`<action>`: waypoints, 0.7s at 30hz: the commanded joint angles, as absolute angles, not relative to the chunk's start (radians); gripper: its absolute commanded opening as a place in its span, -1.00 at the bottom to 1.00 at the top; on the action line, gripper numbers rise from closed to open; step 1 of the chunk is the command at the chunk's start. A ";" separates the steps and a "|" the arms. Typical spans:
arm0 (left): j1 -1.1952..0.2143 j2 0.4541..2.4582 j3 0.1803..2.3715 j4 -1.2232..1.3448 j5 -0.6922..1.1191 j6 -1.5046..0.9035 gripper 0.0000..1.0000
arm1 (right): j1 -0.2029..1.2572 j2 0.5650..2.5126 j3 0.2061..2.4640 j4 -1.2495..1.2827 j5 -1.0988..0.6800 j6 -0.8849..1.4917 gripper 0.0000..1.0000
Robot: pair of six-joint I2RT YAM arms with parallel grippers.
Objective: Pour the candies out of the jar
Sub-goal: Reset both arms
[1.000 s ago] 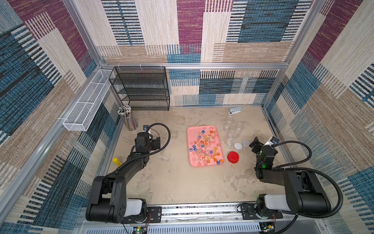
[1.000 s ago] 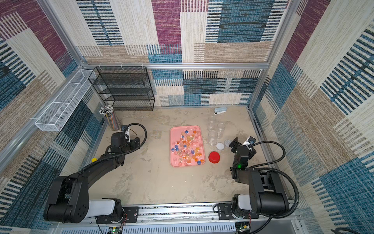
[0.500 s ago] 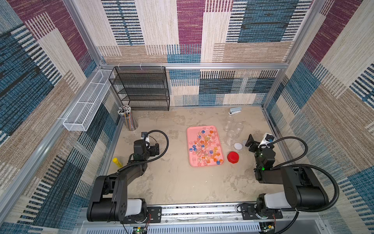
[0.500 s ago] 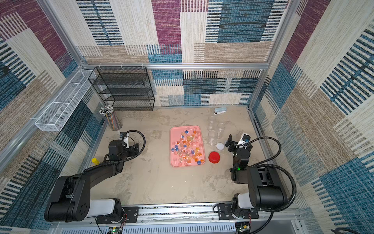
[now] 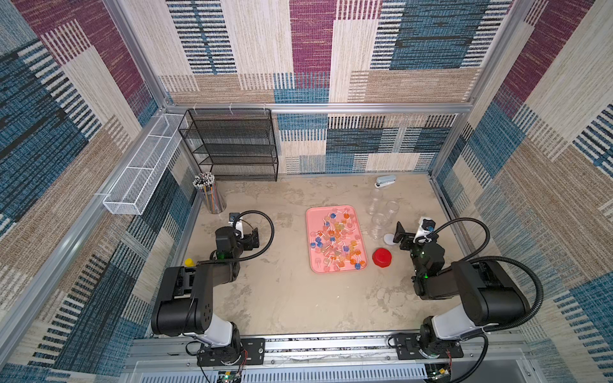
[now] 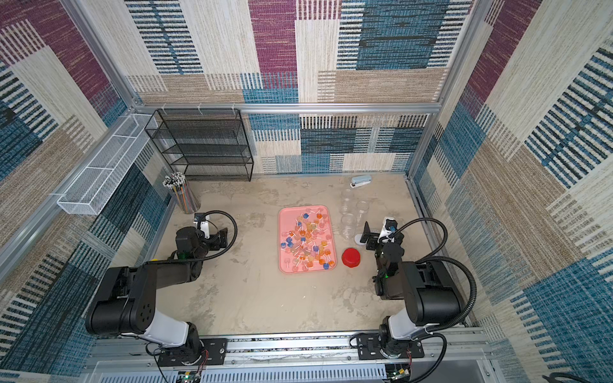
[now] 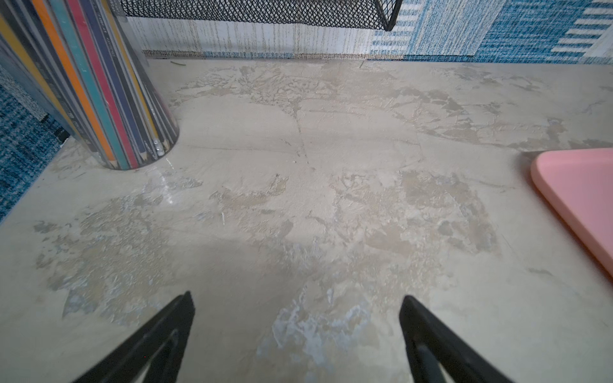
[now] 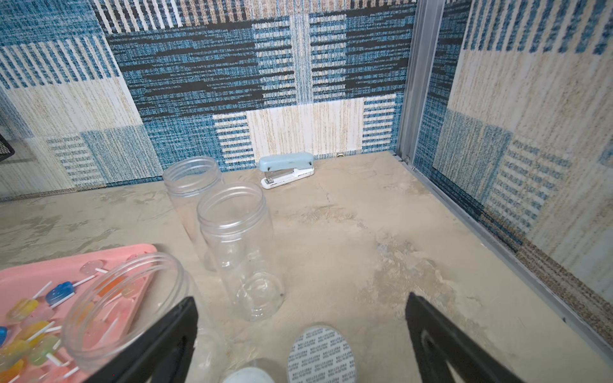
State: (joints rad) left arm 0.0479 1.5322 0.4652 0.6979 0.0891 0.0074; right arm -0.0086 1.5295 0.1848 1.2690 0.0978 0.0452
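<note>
The candies (image 5: pixel 335 240) are spread over the pink tray (image 5: pixel 311 219) at the middle of the table (image 5: pixel 282 298); none is seen inside a jar. With twelve o'clock taken toward the back wall in a top view, three clear jars are found upright and empty at two o'clock from the tray. The nearest jar (image 8: pixel 126 298) stands just beside the tray, and a red lid (image 5: pixel 381 257) lies at four o'clock. The left fingers (image 7: pixel 180 315) are spread wide over bare table at nine o'clock from the tray, with nothing between them. The right fingers (image 8: pixel 184 318) are likewise spread and empty at three o'clock, one finger close beside the nearest jar.

The pouring is judged complete, so only a clean retreat is called for. The right arm is best lifted and drawn toward six o'clock, so that the nearest jar is not clipped and tipped.

A round liner disc (image 8: pixel 321 354) is covered in rows of small repeated print, but the words cannot be made out. No brand is legible on the stapler (image 8: pixel 287 169).
</note>
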 commanded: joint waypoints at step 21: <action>0.046 1.526 0.462 0.715 0.123 0.031 0.98 | -0.009 1.533 0.217 1.270 -0.024 -0.019 0.99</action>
